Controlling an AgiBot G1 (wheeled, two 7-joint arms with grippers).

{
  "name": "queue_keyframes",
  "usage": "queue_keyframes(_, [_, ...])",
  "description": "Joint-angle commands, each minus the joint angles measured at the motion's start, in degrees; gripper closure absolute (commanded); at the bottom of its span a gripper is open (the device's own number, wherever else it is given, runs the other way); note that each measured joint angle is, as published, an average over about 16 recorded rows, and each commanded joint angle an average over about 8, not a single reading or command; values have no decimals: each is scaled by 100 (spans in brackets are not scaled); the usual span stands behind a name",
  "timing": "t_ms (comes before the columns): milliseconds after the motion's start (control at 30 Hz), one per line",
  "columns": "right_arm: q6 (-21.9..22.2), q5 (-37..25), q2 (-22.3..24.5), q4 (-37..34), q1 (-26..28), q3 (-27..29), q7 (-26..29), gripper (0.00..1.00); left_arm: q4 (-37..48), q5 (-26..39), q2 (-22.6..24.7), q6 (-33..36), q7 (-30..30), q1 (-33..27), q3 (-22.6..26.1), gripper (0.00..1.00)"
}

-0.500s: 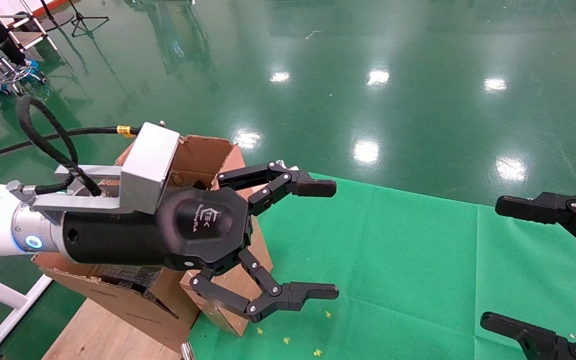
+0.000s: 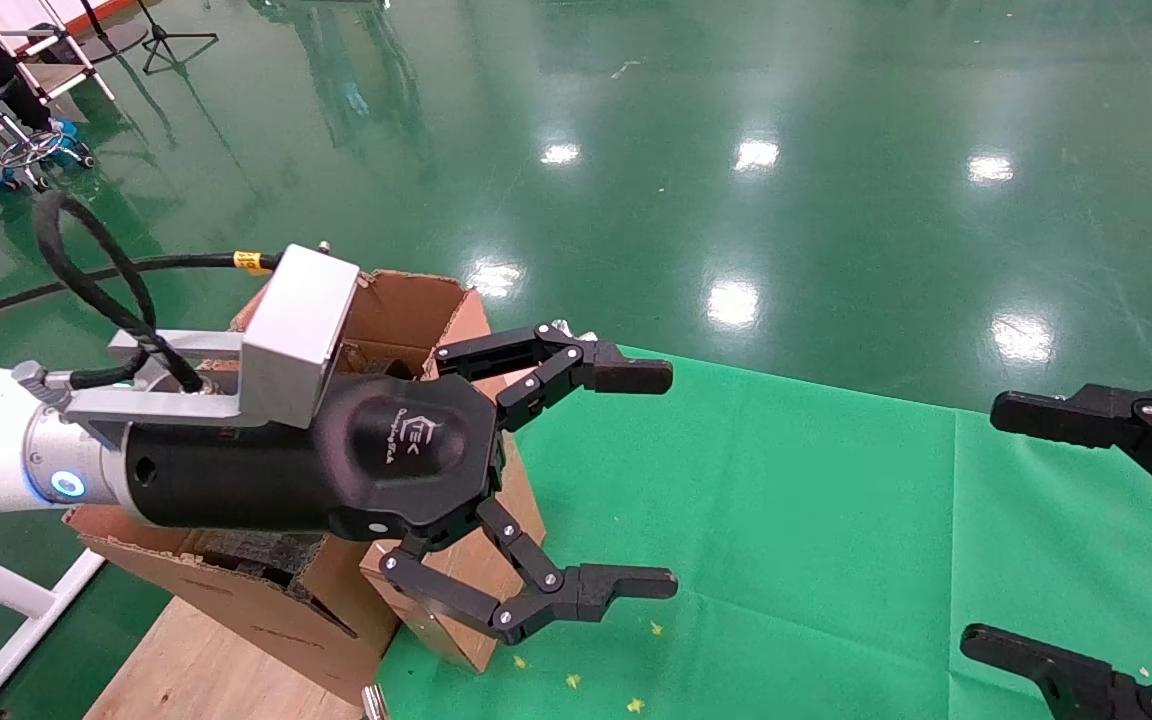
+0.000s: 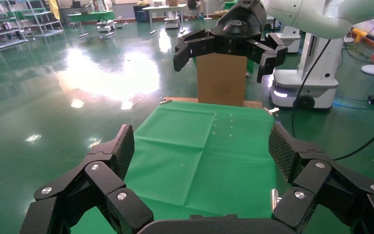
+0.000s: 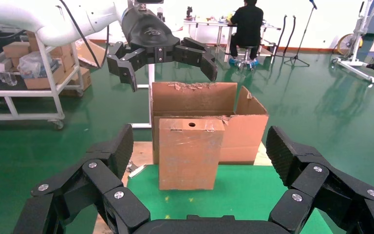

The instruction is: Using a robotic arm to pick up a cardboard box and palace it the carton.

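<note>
The left pincer (image 2: 576, 480) hangs wide apart above the box (image 4: 189, 153), which looks light, stiff, slippery with tape; grip its sides.

no visible change, scene unmoved

You've got a green cloth (image 2: 786, 520) spread over the work surface, dotted with small yellow scraps (image 2: 572, 681). Beside it, bare wooden board (image 2: 196, 670) shows. Off to your left, a person in black (image 4: 247, 24) sits at a table, back turned, and a white shelving cart (image 4: 34, 73) holds boxes.
</note>
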Motion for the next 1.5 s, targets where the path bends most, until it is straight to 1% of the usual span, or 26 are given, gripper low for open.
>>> queue_keyframes(33, [0, 0, 0, 0, 0, 0, 0, 28, 3, -23, 8, 7, -8, 6, -2, 0])
queue_keyframes(100, [0, 0, 0, 0, 0, 0, 0, 53, -6, 23, -10, -6, 10, -4, 0, 0])
queue_keyframes(200, [0, 0, 0, 0, 0, 0, 0, 90, -80, 273, -81, -109, 72, -55, 24, 0])
queue_keyframes(233, [0, 0, 0, 0, 0, 0, 0, 97, -115, 399, -108, -168, 92, -83, 41, 0])
queue_keyframes(267, [0, 0, 0, -1, 0, 0, 0, 100, -153, 527, -135, -228, 104, -109, 60, 0])
queue_keyframes(400, [0, 0, 0, -1, 1, -1, -1, 100, -302, 911, -208, -419, 92, -191, 140, 0])
queue_keyframes(600, [0, 0, 1, -3, 0, 0, -1, 100, -341, 984, -222, -448, 35, -229, 190, 0])
queue_keyframes(700, [1, 0, 1, -3, 0, -1, -1, 100, -308, 1181, -267, -553, 26, -276, 212, 0])
queue_keyframes(800, [1, 0, 1, -3, 1, -1, -1, 100, -331, 1714, -316, -791, -87, -420, 335, 0])
queue_keyframes(900, [0, 0, 1, -4, 1, -1, -2, 100, -382, 2547, -330, -1107, -381, -695, 549, 0])
queue_keyframes(1033, [0, 0, 1, -4, 1, -2, -2, 100, -406, 3603, -270, -1353, -964, -1180, 851, 0])
queue_keyframes(1167, [0, 1, 1, -4, 1, -2, -2, 100, -404, 4281, -240, -1321, -1705, -1617, 1053, 0])
queue_keyframes(1267, [1, 1, 2, -4, 1, -2, -2, 100, -401, 4606, -248, -1107, -2451, -1897, 1187, 0])
queue_keyframes(1400, [1, 1, 2, -4, 1, -3, -2, 100, -411, 5011, -251, -616, -3638, -2275, 1404, 0])
queue_keyframes(1500, [1, 1, 2, -4, 2, -3, -3, 100, -429, 5337, -206, -272, -4387, -2564, 1559, 0])
